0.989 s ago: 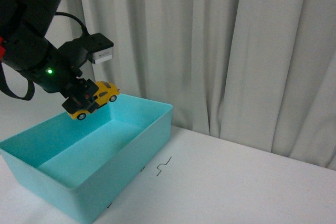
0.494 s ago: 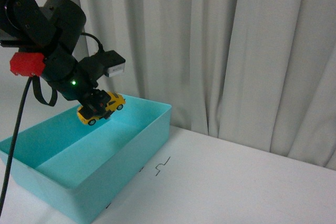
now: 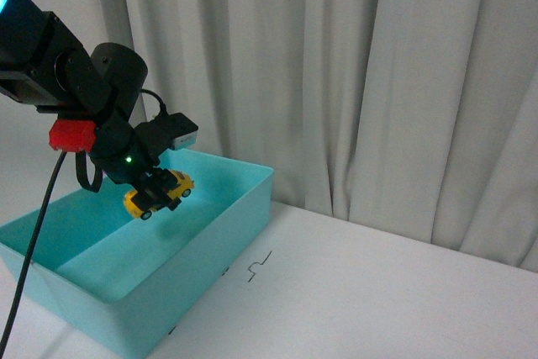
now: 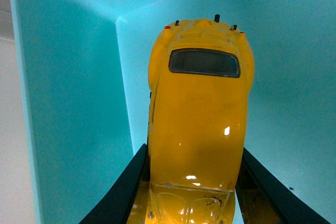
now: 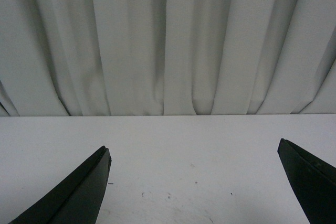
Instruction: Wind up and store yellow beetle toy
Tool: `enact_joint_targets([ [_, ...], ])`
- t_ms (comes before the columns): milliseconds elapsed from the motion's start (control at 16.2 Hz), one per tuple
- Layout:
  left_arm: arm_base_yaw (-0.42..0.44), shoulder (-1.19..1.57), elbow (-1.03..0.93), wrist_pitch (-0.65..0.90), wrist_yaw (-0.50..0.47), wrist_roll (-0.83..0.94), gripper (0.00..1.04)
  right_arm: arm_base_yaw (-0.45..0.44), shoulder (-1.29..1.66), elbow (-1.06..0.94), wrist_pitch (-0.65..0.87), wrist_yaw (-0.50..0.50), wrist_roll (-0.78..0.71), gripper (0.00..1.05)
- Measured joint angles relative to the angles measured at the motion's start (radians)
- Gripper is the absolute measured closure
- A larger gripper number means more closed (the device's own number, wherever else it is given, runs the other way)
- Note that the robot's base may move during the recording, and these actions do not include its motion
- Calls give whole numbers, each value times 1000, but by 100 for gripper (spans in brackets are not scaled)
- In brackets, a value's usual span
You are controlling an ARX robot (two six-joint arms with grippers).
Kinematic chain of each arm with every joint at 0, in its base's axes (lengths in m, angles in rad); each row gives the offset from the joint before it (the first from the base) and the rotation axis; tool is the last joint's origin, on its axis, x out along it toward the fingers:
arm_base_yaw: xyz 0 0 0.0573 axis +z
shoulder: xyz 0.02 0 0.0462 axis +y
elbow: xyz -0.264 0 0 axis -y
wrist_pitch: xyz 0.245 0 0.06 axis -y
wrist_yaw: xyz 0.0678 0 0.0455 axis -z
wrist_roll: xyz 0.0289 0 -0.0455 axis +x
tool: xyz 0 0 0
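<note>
Beetle (image 3: 158,193) hangs inside the open top of the bin (image 3: 252,176), at the left of the front view, clear of the bin floor and not yet set down; the left gripper (image 3: 154,184) pinches it by the flanks. In the left wrist view the two black fingers press against both sides of the Beetle (image 4: 199,124), with bin wall (image 4: 68,103) and a bin corner behind it.

Status, as a judgement: the storing step is well advanced; whether the winding step is complete cannot be told from these views. Left to do: lower the Beetle to the floor of the bin, open the jaws, withdraw the arm.

To the right of the bin the table (image 3: 378,292) carries only a small dark mark. The right gripper (image 5: 194,182) does not appear in the front view; its wrist view shows the fingers spread wide, holding nothing, above the table and facing the curtain (image 5: 168,40).

Change against the earlier frames: the Beetle was higher, level with the far rim of the bin; it now sits lower, seen against the bin interior; the left arm has descended with it; the grip is unchanged.
</note>
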Motion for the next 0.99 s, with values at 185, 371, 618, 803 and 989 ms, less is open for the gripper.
enact_joint_targets([
  [185, 24, 48, 11, -13, 13, -14, 65, 0, 0, 0, 0, 0, 0, 7],
  [371, 48, 79, 3, -7, 30, -34, 65, 0, 0, 0, 0, 0, 0, 7],
  [618, 68, 89, -18, 16, 82, -96, 47, 0, 0, 0, 0, 0, 0, 7],
  [803, 62, 88, -17, 12, 98, -115, 20, 0, 0, 0, 0, 0, 0, 7],
  [989, 70, 15, -27, 13, 154, -159, 7, 0, 0, 0, 0, 0, 0, 7],
])
